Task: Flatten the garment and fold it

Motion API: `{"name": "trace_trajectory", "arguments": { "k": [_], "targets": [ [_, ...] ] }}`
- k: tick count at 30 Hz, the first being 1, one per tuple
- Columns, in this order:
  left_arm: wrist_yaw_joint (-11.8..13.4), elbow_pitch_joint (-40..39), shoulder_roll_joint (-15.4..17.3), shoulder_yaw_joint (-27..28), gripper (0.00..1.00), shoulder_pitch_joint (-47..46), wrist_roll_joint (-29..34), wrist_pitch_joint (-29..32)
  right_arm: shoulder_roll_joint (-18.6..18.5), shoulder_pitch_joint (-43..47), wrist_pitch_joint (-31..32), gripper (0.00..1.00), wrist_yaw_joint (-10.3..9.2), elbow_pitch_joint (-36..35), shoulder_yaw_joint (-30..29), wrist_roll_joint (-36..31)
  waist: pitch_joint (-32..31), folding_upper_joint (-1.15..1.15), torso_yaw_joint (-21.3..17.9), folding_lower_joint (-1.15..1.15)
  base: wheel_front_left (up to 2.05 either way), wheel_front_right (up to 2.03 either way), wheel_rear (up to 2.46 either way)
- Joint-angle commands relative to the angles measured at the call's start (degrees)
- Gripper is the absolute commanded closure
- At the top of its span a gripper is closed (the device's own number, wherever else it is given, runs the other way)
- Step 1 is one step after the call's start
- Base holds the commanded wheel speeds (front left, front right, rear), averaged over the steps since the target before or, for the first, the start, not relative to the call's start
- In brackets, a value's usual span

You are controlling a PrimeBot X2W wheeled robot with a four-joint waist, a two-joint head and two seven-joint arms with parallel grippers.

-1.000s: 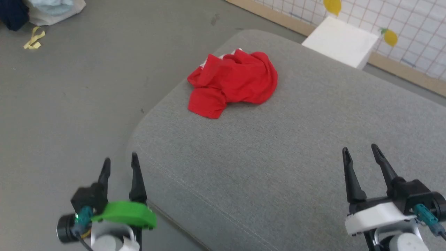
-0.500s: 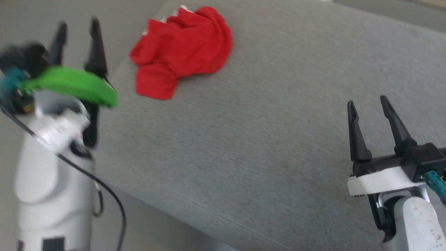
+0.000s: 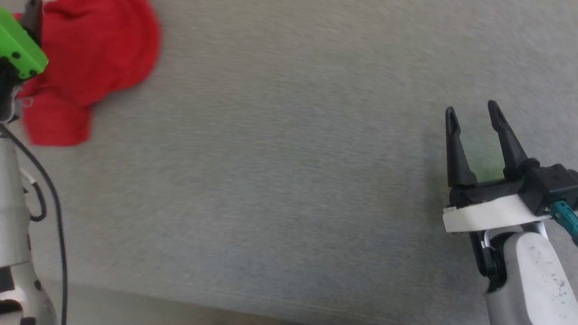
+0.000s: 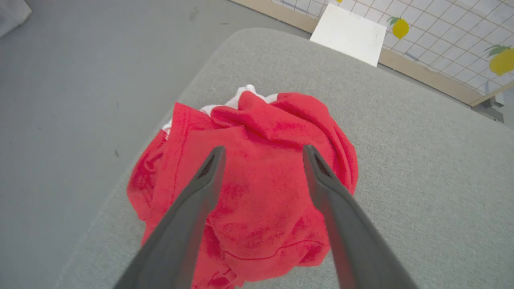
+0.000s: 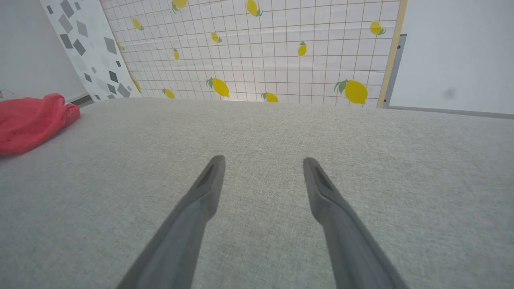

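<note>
"On the grey cushion [image 4: 401, 140], near its rounded corner, I see the garment [image 4: 261, 188] lying in a crumpled red heap. A bit of white shows at its far side. One edge of the heap sits close to the cushion's side, where it drops to the floor [image 4: 80, 80]."

"And your left hand?"

"My left hand [image 4: 263, 149] is over the heap, fingers spread wide with red fabric showing between them. It has hold of nothing. I can't tell whether the tips touch the cloth."

"Right hand?"

"My right hand [image 3: 472, 109] is well apart from the garment, out over bare grey fabric. Its fingers are also parted and there's nothing between them. From that wrist I see the garment as a low red mound off at the left edge."

"No print readable?"

"None that I can make out; the folds hide it."

"Anything else around?"

"A white box [image 4: 347, 34] stands beyond the cushion's far edge. Behind it is a gridded wall panel [image 5: 281, 48] with yellow lemons on it."
</note>
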Motion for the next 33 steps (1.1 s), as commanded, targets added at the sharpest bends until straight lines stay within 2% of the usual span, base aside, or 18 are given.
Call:
{"name": "trace_trajectory", "arguments": {
  "k": [1, 7, 14, 15, 16, 17, 20, 24, 28, 30, 33],
  "targets": [
    [1.1, 0.6, 0.8, 0.2, 0.0, -0.6, -0.7, 3.1, 0.0, -1.5, -0.4, 0.0, -0.09, -0.3, 0.4, 0.5, 7.4, 0.0, -8.1, -0.01, 0.0, 0.0, 0.0],
    [6.1, 1.4, 2.5, 0.9, 0.0, 3.0, -1.5, 15.4, 0.0, -1.5, -0.4, 0.0, -0.09, -0.8, 0.8, 1.6, 7.5, 0.0, -9.7, -0.01, 0.0, 0.0, 0.0],
    [8.8, -0.9, 3.6, 0.8, 0.0, 9.9, -1.2, 22.0, 0.0, -0.8, -0.4, 0.0, -0.09, -0.5, 0.9, 2.0, 5.9, 0.0, -9.7, -0.01, 0.0, 0.0, 0.0],
    [9.0, -1.8, 3.5, 0.9, 0.3, 10.9, -1.4, 22.9, 0.0, -0.6, -0.4, 0.0, -0.09, -0.5, 0.8, 1.9, 5.5, 0.0, -9.5, -0.01, 0.0, 0.0, 0.0],
    [9.0, -2.6, 3.5, 1.0, 0.53, 11.5, -1.6, 22.8, 0.0, -0.5, -0.4, 0.0, -0.09, -0.5, 0.7, 1.8, 5.1, 0.0, -9.4, -0.01, 0.0, 0.0, 0.0],
    [9.0, -3.9, 3.6, 1.3, 1.0, 12.0, -1.4, 21.8, 0.0, -0.4, -0.4, 0.0, -0.09, -0.4, 0.6, 1.7, 4.7, 0.0, -9.2, -0.01, 0.0, 0.0, 0.0],
    [7.6, -6.6, 5.0, 1.3, 1.0, 12.9, 0.5, 15.3, 0.0, -0.2, -0.4, 0.0, -0.09, -0.3, 0.4, 1.5, 3.1, 0.0, -8.7, -0.01, 0.0, 0.0, 0.0],
    [4.9, -6.8, 6.9, 1.5, 1.0, 12.3, 4.1, 0.9, 0.0, 0.6, -0.4, 0.0, -0.09, -0.1, 0.2, 1.3, -0.4, 0.0, -7.9, -0.01, 0.0, 0.0, 0.0],
    [3.3, -6.2, 6.7, 1.5, 1.0, 9.8, 7.5, -18.8, 0.0, 2.2, -0.4, 0.0, -0.09, 0.6, -0.3, 1.1, -5.6, 0.0, -6.9, -0.01, 0.0, 0.0, 0.0],
    [2.2, -5.1, 6.3, 0.4, 1.0, 9.2, 8.8, -25.4, 0.0, 3.1, -0.4, 0.0, -0.09, 1.0, -0.5, 1.0, -8.5, 0.0, -6.6, -0.01, 0.0, 0.0, 0.0],
    [0.4, -2.9, 5.8, -1.4, 1.0, 7.9, 9.9, -31.3, 0.0, 4.7, -0.4, 0.0, -0.09, 1.4, -0.8, 1.0, -12.4, 0.0, -6.2, -0.01, 0.0, 0.0, 0.0]
  ]
}}
